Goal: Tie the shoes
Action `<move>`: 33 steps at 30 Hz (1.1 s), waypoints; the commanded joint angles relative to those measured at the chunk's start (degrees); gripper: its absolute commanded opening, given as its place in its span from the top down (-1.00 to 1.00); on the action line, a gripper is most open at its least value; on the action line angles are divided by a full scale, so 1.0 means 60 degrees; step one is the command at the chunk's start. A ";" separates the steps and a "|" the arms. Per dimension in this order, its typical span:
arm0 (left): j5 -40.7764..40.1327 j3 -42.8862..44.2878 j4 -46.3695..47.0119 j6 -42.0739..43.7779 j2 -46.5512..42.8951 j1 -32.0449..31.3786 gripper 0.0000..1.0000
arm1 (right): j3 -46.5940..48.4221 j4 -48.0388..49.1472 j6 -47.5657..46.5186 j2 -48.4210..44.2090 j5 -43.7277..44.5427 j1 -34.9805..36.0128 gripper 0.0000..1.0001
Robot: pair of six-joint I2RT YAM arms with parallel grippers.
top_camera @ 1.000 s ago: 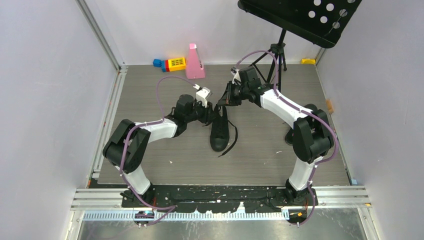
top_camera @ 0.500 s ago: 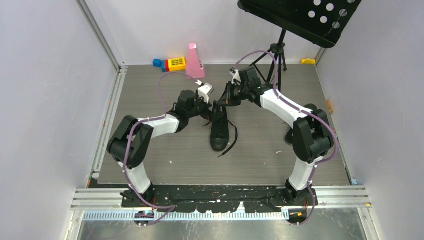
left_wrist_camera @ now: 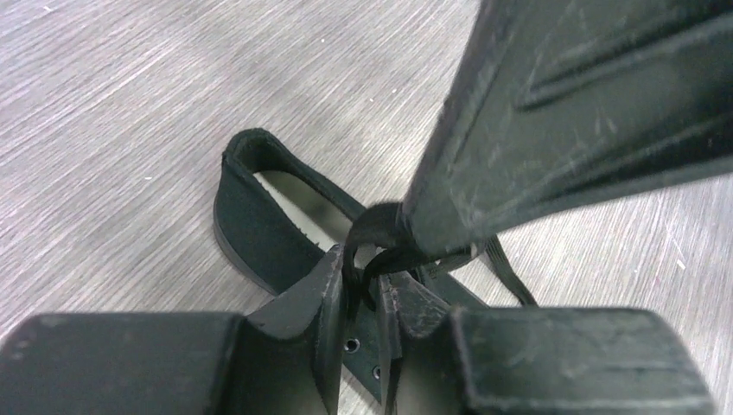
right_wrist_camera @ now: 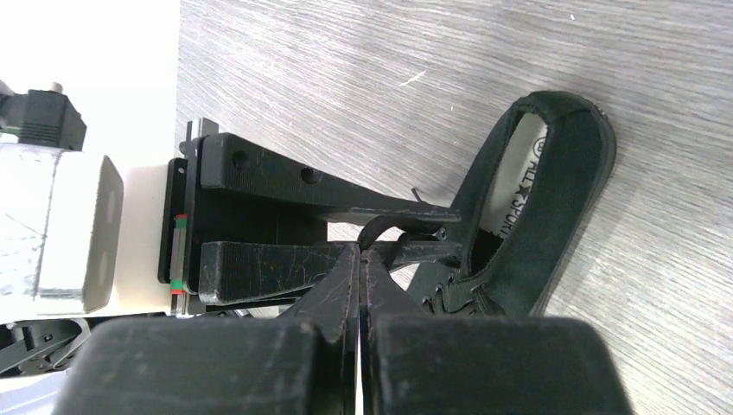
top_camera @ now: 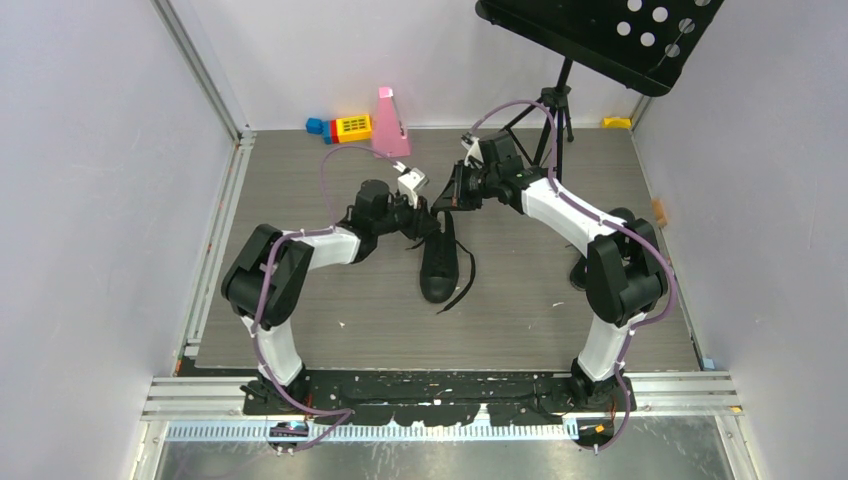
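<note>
While shoe lies below | left jaws seemingly pinch lace loop | right jaws clamp it

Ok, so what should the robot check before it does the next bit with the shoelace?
1. Does the right gripper pinch the lace loop? Ok: its fingers are closed on it.
2. Does the left gripper grip that loop? Cannot tell: the lace runs between its fingers, but a small gap shows.
3. Does the sneaker sit sole-down on the table? Ok.
4. Is the bow finished? Not ok: a loose lace end trails beside the toe.
</note>
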 commanded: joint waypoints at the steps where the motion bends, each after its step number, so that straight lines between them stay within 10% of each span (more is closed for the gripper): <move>1: 0.0360 -0.0273 0.0586 -0.0133 -0.0488 0.0075 0.65 | 0.0025 0.0579 0.0218 -0.0258 -0.0022 -0.0096 1.00; 15: -0.0246 -0.0744 0.0339 -0.0195 -0.1073 0.0075 0.76 | 0.0075 0.0398 -0.0025 -0.0268 -0.0044 -0.0104 1.00; 21: -0.0390 -0.0587 0.0441 -0.0219 -0.0964 0.0075 0.07 | 0.0100 0.0382 -0.0008 -0.0230 -0.0170 -0.0111 1.00; 27: -0.0184 0.0119 0.0196 -0.0258 -0.0533 0.0134 -0.14 | 0.0160 0.0339 0.0005 -0.0244 -0.0210 -0.0104 1.00; 33: 0.0171 0.0451 0.0209 -0.0269 -0.0144 0.0189 0.37 | 0.0177 0.0325 0.0026 -0.0243 -0.0196 -0.0104 1.00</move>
